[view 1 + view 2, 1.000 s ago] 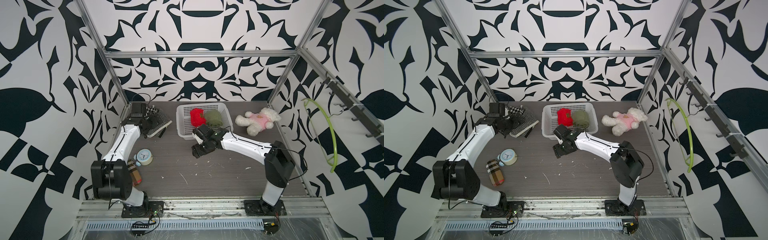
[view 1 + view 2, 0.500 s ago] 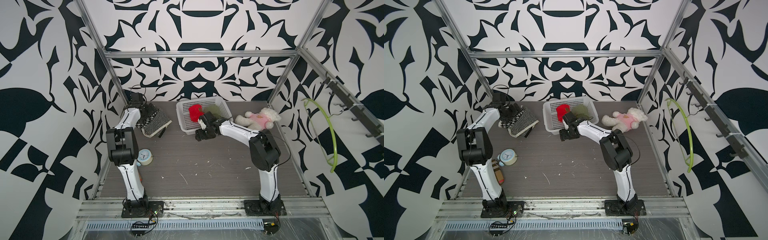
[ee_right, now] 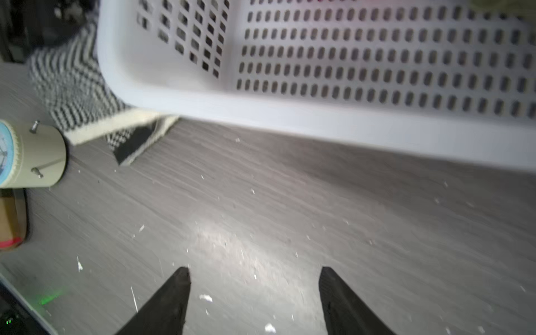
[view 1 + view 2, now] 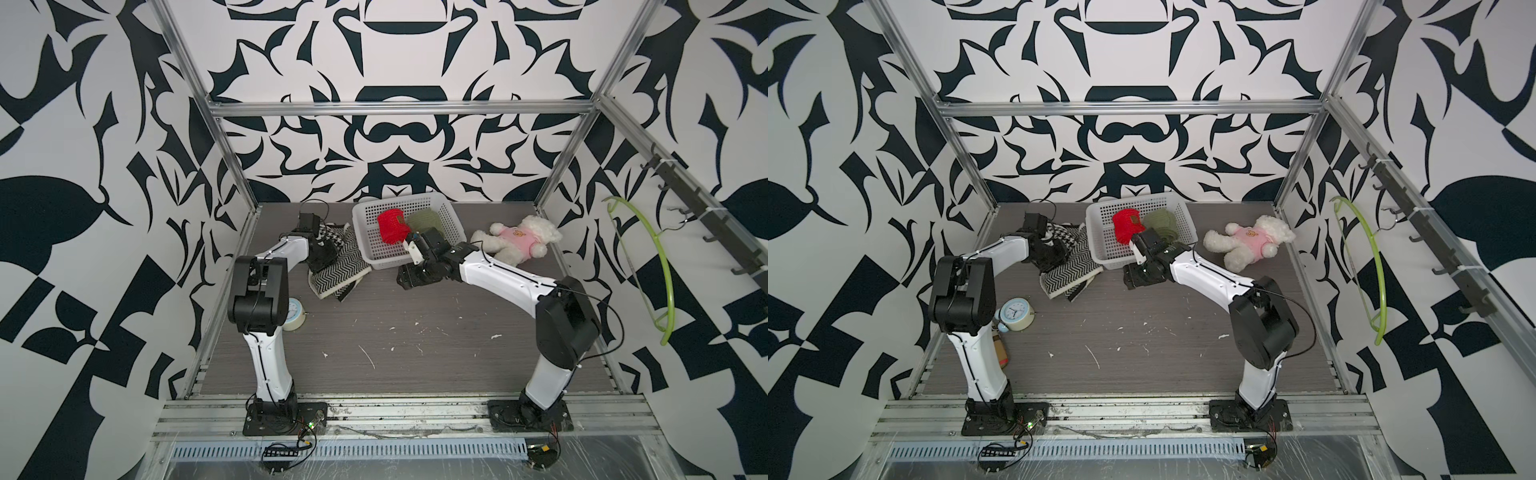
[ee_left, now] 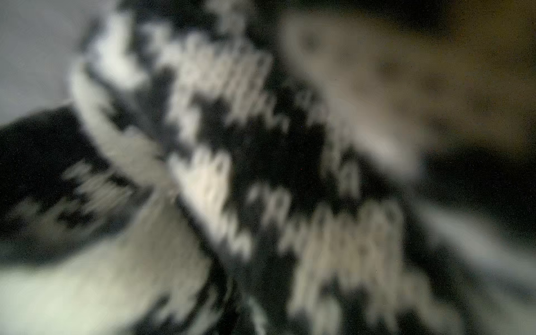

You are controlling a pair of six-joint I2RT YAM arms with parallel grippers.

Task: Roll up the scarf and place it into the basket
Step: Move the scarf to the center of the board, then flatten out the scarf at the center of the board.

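Your scarf [image 4: 337, 272], the black-and-white knit one, lies in a loose folded heap on the surface [image 4: 415, 345], outside the basket [image 4: 360, 232]. It lies against the basket wall on your left arm's side, and one edge is tucked beneath the flared rim. Your left pincer [image 4: 325, 258] is down in the top folds of that heap and fully closed. Blurred knit fills the left wrist view, so you cannot tell whether a fold is actually pinched between the jaws.

Your right pincer [image 3: 255, 278] is wide open with nothing between its fingers [image 3: 174, 293]. It hangs low over bare surface just in front of the basket's near wall, not touching it.

Inside the basket you have a red roll [image 4: 390, 226] and a green roll [image 4: 424, 220] side by side. A plush bear [image 4: 519, 245] lies beyond the basket on your right arm's side, and a small clock [image 4: 1016, 313] stands beside your left arm.
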